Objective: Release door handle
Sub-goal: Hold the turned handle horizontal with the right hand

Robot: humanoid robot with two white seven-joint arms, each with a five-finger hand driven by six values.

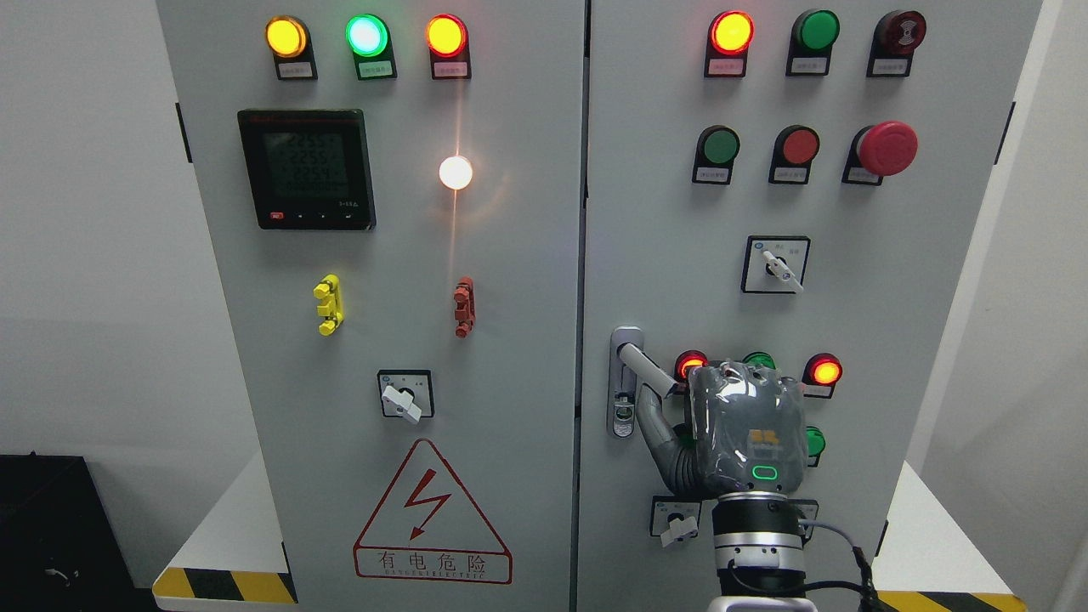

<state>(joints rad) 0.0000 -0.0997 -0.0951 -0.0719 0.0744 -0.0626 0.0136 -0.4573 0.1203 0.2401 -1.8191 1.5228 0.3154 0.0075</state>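
The right hand (746, 429) rises from the bottom edge, right of the middle, its forearm and silver wrist ring pointing straight up at the grey cabinet (510, 382). The back of the hand faces the camera, wrapped in a clear cover, with a small green light glowing near the wrist. Its fingers go forward toward the panel and are hidden behind the palm, so how far they are curled cannot be told. The thumb (656, 429) reaches up and to the left, and its tip lies just under the free end of the door handle (648, 367); whether it actually touches cannot be made out.

The door handle sits on the right door, close to the seam between the two doors. Its lever is swung out from its silver backing plate (625, 408) and slopes down to the right, ending beside a lit red lamp (690, 365) and the upper left corner of the hand. Whether the hand has any hold on the lever is not clear from here.

A black cable (850, 552) loops out from the wrist to the right. The left arm does not show.
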